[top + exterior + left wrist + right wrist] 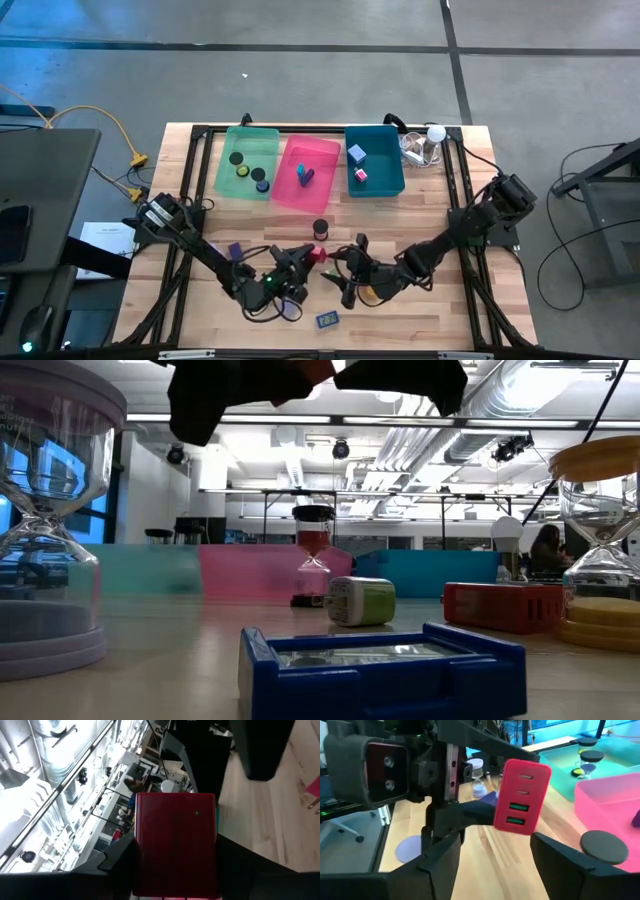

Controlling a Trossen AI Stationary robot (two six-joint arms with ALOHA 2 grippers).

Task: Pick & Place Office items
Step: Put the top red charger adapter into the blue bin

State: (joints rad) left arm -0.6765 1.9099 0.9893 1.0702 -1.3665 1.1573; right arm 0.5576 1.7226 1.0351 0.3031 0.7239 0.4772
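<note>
At the near middle of the table (440,300), we see the left gripper (305,258) holding a red block (317,254) clamped between its fingers, lifted off the wood and pointing toward the right arm. The right gripper (345,272) sits just beside it with its fingers spread wide and nothing in them. In the right wrist view the red block (521,796) stands on end ahead of those open fingers, its long axis upright and its port face turned toward them. We judge a handover is set up: the block lies directly in front of the right fingers, right of centre in their gap. The pink bin (308,172) lies beyond, with a black-capped hourglass (320,229) standing between; a blue-framed display (327,320) lies nearer the front edge.
</note>
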